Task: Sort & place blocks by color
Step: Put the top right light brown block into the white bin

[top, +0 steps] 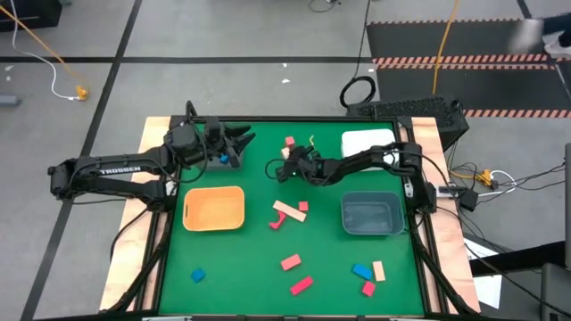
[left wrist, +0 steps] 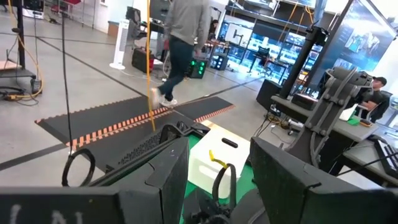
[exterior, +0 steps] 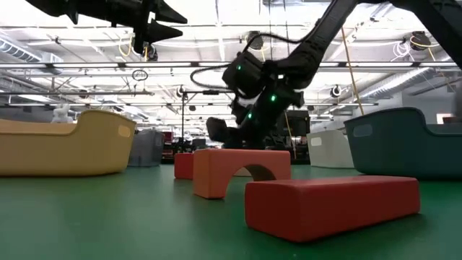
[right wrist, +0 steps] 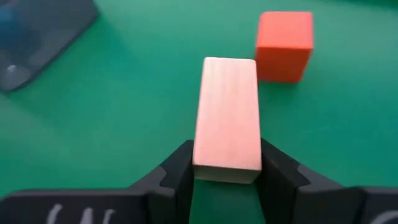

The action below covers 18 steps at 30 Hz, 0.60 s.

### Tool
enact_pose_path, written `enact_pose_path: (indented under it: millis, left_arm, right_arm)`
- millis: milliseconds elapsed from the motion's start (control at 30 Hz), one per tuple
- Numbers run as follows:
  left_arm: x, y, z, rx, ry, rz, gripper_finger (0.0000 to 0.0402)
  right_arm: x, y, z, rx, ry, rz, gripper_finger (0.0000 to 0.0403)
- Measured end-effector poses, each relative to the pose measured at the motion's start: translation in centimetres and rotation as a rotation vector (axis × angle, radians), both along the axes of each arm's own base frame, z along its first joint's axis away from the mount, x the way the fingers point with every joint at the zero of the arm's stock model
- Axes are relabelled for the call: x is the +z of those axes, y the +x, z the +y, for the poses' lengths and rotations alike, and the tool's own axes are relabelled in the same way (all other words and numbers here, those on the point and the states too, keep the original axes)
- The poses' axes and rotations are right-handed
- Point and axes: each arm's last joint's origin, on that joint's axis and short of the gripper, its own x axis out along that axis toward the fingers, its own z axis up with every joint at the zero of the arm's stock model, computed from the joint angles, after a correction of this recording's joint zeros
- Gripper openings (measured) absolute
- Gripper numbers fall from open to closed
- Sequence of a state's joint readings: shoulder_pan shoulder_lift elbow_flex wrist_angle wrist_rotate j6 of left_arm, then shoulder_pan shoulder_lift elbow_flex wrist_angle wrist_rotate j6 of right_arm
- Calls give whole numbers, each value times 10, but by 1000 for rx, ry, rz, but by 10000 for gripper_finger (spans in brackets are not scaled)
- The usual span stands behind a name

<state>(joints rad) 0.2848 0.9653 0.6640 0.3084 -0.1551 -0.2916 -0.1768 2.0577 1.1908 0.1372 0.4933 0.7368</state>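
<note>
My right gripper [right wrist: 227, 165] reaches to the middle of the green mat's far part [top: 284, 166] and is shut on a pale tan bar block [right wrist: 227, 112]. A red cube [right wrist: 285, 45] stands just beyond the bar, apart from it. More red, blue and tan blocks lie scattered on the near half, among them a tan bar [top: 288, 211] and a red bar [top: 302, 285]. My left gripper [top: 241, 141] hangs level and high over the far left of the mat, open with nothing between its fingers [left wrist: 168, 168]. My right gripper pinches the tan bar's two long sides at its end nearest the wrist [right wrist: 205, 158] between its two fingers. The fingers come slanting down from the table's right side and lie along the bar. The bar points away from the fingers, seemingly flat on the mat.
An orange bin [top: 214, 207] stands at centre left, a grey-blue bin [top: 371, 214] at centre right and a white bin [top: 368, 141] at the far right. A dark bin [top: 219, 160] sits below my left gripper. In the low view a red arch block [exterior: 242, 170] and red bar [exterior: 332, 206] lie close.
</note>
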Motion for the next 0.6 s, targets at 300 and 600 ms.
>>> enact_pose_path:
  millis: [300, 600]
  left_arm:
    - [0, 0, 1, 7, 0, -2, 173]
    - [0, 0, 1, 16, 0, -2, 173]
  right_arm:
    - [74, -11, 5, 107, -123, -50, 116]
    - [139, -82, -6, 69, -144, 224, 116]
